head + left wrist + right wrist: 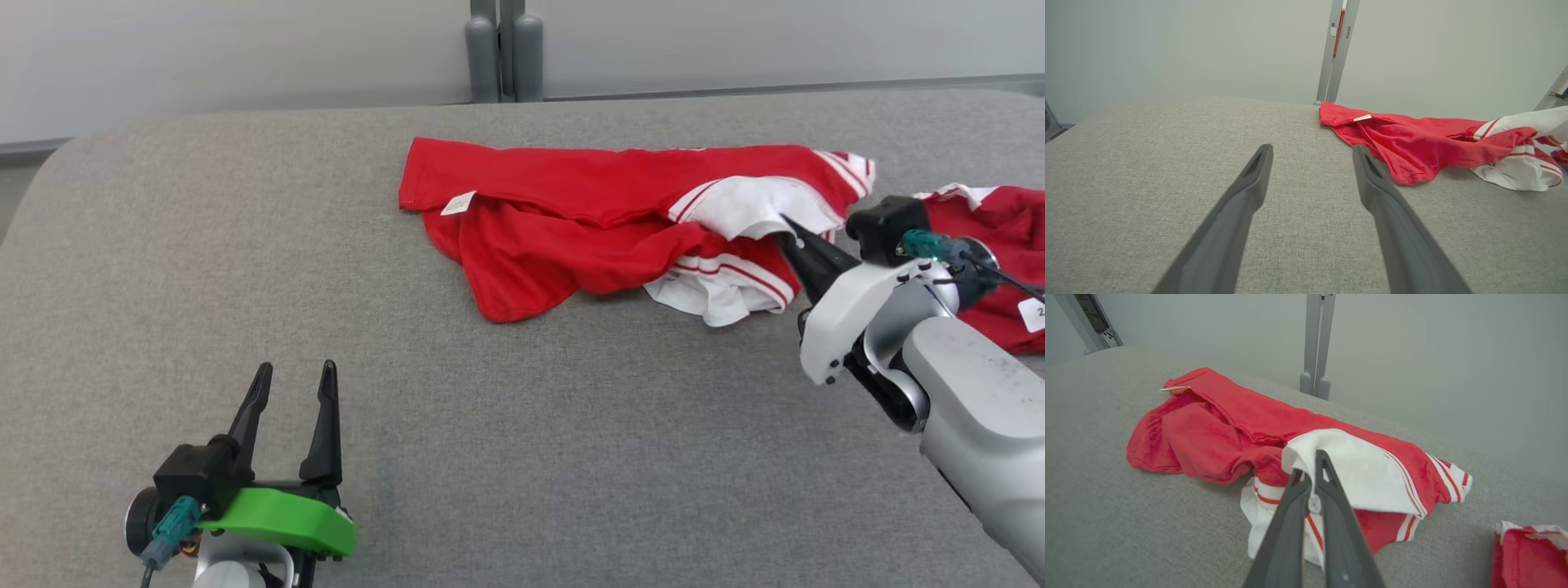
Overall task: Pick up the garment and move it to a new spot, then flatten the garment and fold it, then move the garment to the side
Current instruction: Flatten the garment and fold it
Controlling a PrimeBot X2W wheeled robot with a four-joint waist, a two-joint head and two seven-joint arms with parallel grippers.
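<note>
Far left, the left hand (295,367) hovers low over the grey table (490,425), its two fingers spread apart with nothing between them and well apart from any cloth.

Toward the middle and back of the table lies the jersey (571,196), a rumpled red heap with its hem and small white label (458,203) at the left end and its white, red-striped sleeves bunched at the right. It looks thin, light and limp. I'd expect it to sag and trail from whatever point it is lifted by, and a one-point hold would leave most of it dragging on the cloth-covered table. The seamed edges, meaning the hem, the shoulder and the sleeve cuff, seem the surest places to take it.

At the jersey's right end, the right hand (788,222) has its fingers closed together on a fold of the upper white sleeve (755,204), pinching the fabric.

Further right, just beside that arm, sits a second red garment (1000,220), close enough that a sweeping move might catch it. The rest of the table looks free for spreading out.
</note>
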